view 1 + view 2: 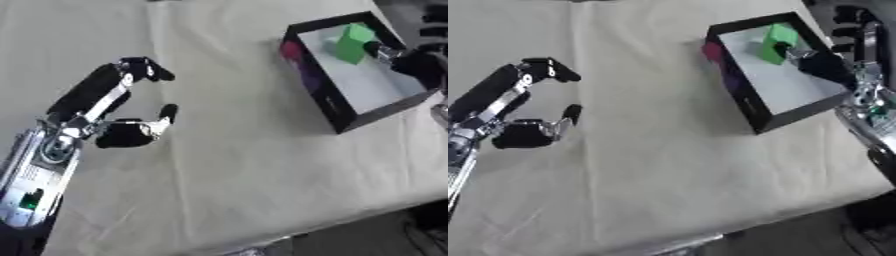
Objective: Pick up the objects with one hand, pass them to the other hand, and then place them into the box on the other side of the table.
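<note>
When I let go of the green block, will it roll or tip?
The green block has flat faces, so it probably won't roll. Held tilted by the right hand over the box, it may tumble once before settling.

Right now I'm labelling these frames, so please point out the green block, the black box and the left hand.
green block [354, 42]: left eye view, on its front face.
black box [741, 102]: right eye view, on its dark outer side wall.
left hand [127, 135]: left eye view, on the palm.

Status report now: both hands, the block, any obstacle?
Left hand open, empty, over the table. Right hand shut on green block, inside the box. Nothing in the way.
</note>
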Controlling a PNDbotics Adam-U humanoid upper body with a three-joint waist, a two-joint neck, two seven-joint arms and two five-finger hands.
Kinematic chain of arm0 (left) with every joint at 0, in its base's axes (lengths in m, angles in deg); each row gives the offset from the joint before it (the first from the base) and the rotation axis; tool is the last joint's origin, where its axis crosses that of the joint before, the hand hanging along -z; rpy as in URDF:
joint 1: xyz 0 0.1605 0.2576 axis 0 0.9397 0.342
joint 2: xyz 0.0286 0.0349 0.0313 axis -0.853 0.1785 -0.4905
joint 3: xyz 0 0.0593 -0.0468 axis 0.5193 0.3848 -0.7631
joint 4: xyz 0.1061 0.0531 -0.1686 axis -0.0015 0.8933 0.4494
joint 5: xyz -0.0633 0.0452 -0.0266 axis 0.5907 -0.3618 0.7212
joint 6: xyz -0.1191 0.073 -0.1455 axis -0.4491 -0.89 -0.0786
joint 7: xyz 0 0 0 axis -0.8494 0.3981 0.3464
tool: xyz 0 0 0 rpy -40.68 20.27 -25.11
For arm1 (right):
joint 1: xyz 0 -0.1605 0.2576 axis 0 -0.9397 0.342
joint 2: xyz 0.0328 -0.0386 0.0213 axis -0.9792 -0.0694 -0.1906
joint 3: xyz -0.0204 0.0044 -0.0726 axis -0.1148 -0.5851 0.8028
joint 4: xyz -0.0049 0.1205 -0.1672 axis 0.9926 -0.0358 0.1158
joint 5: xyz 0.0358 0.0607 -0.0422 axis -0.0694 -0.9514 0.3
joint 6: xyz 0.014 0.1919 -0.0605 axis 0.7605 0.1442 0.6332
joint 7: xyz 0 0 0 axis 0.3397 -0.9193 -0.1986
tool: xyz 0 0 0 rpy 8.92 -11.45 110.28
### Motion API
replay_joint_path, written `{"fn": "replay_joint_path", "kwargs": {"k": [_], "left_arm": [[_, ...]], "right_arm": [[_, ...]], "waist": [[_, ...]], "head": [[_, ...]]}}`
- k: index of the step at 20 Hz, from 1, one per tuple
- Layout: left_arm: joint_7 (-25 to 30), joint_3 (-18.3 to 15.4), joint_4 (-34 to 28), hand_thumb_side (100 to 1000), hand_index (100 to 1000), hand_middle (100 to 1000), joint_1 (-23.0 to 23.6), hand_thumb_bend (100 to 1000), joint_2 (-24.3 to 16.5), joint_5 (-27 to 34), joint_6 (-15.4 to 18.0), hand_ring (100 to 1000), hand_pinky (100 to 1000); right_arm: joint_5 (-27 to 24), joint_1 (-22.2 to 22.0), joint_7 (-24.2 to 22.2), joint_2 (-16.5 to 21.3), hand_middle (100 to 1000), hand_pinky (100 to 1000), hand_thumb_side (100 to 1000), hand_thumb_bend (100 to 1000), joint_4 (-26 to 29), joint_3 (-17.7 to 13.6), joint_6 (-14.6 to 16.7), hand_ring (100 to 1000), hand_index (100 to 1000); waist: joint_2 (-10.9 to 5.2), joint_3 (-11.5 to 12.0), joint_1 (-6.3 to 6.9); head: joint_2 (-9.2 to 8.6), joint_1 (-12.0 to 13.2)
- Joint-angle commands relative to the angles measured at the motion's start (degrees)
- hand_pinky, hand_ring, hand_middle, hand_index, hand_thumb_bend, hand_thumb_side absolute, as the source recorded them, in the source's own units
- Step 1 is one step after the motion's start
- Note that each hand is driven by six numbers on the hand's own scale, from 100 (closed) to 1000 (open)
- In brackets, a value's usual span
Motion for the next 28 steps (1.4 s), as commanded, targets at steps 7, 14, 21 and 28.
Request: {"fn": "replay_joint_path", "kwargs": {"k": [7, 14, 21, 28], "left_arm": [[-1.2, -2.3, -2.8, 359, 797, 714, -0.9, 160, -2.9, 2.6, -1.6, 734, 830], [-1.2, -4.9, -7.8, 382, 793, 722, -1.1, 129, -10.2, 9.6, -5.6, 732, 825], [1.7, -6.3, -11.4, 416, 801, 742, -1.5, 153, -17.5, 15.8, -8.8, 753, 840], [5.6, -6.3, -11.4, 429, 827, 758, -3.2, 182, -23.7, 19.9, -10.7, 764, 847]], "right_arm": [[-2.0, -0.4, 3.1, 0.1, 694, 635, 207, 803, 0.5, -0.3, 4.2, 699, 767], [-1.6, -1.9, 3.1, -0.6, 680, 628, 206, 801, 0.5, -1.0, 7.1, 687, 762], [-1.2, -3.0, 3.1, -1.3, 678, 626, 211, 807, 0.5, -1.5, 8.3, 685, 761], [0.9, -3.9, 3.1, -2.3, 680, 628, 215, 812, 0.5, -1.2, 8.8, 687, 763]], "waist": [[-1.42, -0.1, 1.54], [-1.89, 0.7, 3.05], [-2.02, 1.2, 3.53], [-2.0, 0.7, 3.55]], "head": [[-0.15, 4.7], [-0.15, 7.8], [-0.15, 9.7], [-0.15, 11.0]]}}
